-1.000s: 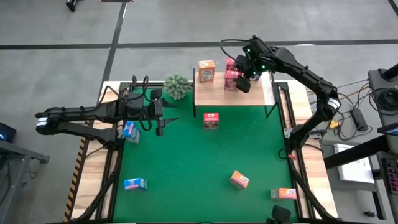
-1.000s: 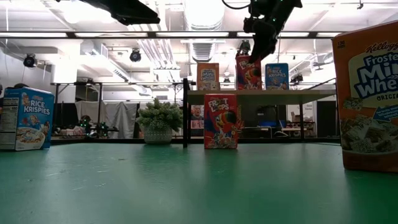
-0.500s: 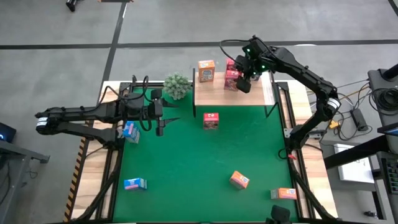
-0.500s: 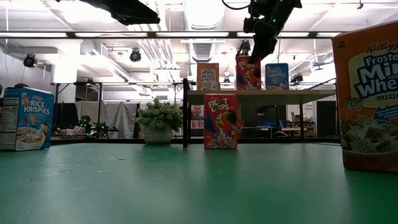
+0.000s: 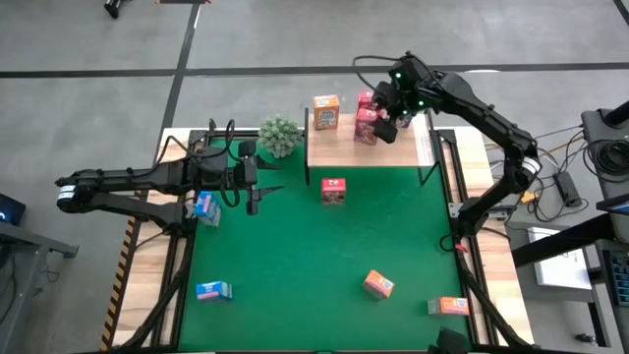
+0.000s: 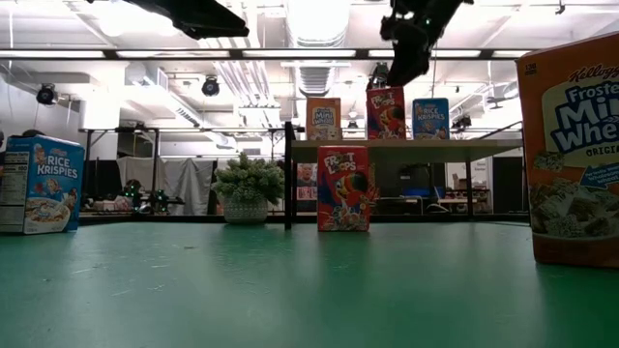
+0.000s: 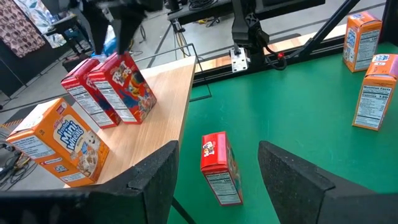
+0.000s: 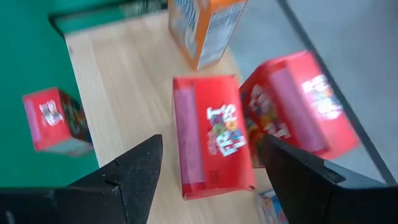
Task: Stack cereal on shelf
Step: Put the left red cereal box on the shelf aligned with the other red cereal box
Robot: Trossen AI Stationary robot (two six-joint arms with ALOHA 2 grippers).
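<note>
The shelf (image 5: 339, 147) stands at the table's far edge. On it stand an orange box (image 5: 326, 111), two red boxes (image 5: 368, 120) and a blue box (image 6: 430, 118). My right gripper (image 8: 210, 146) is open and hovers just above one red box (image 8: 211, 137), a finger on either side and clear of it; the second red box (image 8: 292, 118) stands beside it. My left gripper (image 7: 214, 186) is open over the table's left part, pointing toward a red box (image 7: 219, 167) that stands on the felt some way off.
Standing or lying loose on the green felt are two blue boxes (image 5: 206, 206) (image 5: 213, 290) on the left and two orange boxes (image 5: 378, 284) (image 5: 449, 306) near the front right. A small green plant (image 5: 280, 135) stands left of the shelf.
My right gripper has moved up a little from the red box on the shelf. The box stays standing where it was.
</note>
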